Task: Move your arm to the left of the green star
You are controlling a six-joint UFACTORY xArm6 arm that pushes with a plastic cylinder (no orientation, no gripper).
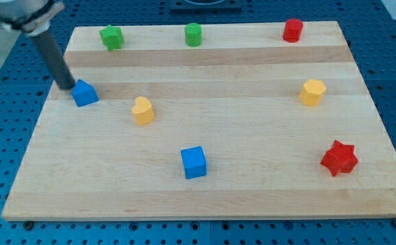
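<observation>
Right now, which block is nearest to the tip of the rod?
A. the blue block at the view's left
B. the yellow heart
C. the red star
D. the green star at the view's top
A: my tip stands just at the upper left of the blue block, almost touching it, while the green star, the yellow heart and the red star lie clearly farther away.

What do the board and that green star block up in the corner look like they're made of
The board looks like pale wood: plank seams and grain streaks, matte. The green star looks like painted wood or plastic, uniform colour with a slight sheen; can't tell which. My tip sits below it, touching the blue block.
</observation>
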